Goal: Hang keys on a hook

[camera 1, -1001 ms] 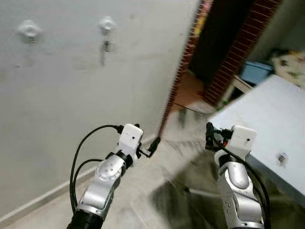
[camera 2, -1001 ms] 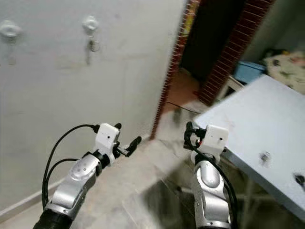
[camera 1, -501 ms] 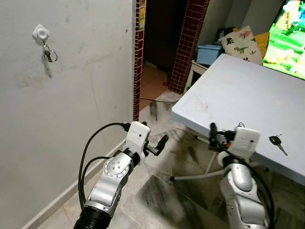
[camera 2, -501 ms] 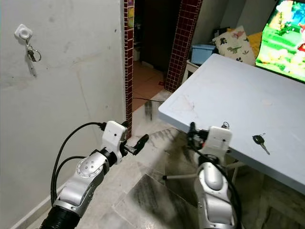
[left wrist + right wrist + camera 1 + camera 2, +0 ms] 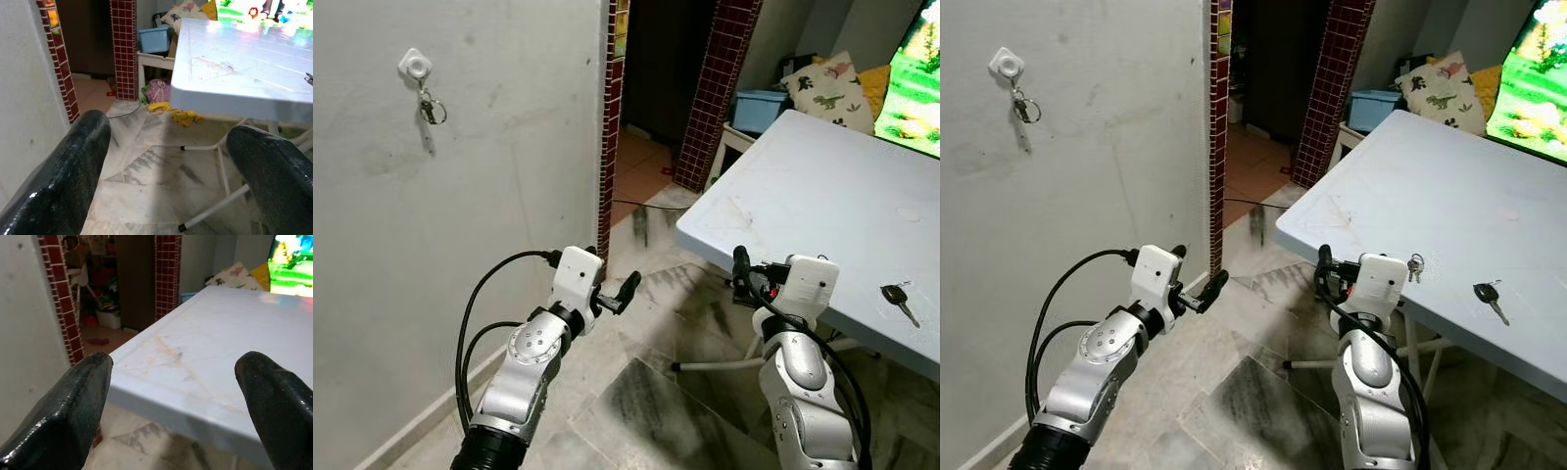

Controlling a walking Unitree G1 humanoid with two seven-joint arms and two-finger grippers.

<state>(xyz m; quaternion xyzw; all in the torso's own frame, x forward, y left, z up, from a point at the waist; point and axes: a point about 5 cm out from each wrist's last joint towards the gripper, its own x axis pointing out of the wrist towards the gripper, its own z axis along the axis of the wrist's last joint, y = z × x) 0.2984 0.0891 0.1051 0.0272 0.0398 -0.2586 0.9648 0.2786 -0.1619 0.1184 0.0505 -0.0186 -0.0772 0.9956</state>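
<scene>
Since the earlier frames the whole scene has slid sideways, so the camera has turned; the hook that sat near the left edge half a second ago now lies a little further in, and the arms have kept much the same raised pose.

On the grey wall a white hook (image 5: 414, 65) carries a bunch of keys (image 5: 430, 108) that hangs straight down from it. To the right of the wall stand two red-brick tiled pillars (image 5: 717, 93) with a dark doorway between them.

A pale blue bench (image 5: 822, 206) fills the right side. One black-headed key (image 5: 899, 299) lies flat on it near the front edge, well apart from the hook. In the right eye view a second small bunch of keys (image 5: 1415, 266) lies on the bench just beside the right wrist housing.

The left gripper (image 5: 628, 291) is held up over the marble floor (image 5: 646, 411), its fingers (image 5: 73, 176) spread wide with nothing between them. The right gripper (image 5: 740, 275) is at the near edge of the bench, its fingers (image 5: 73, 411) likewise wide apart and empty, pointing across the bench top.

Behind the bench are a blue bin (image 5: 759, 108), a dinosaur-print cushion (image 5: 829, 86) and a bright green screen (image 5: 918, 93). No writing or labels can be read.
</scene>
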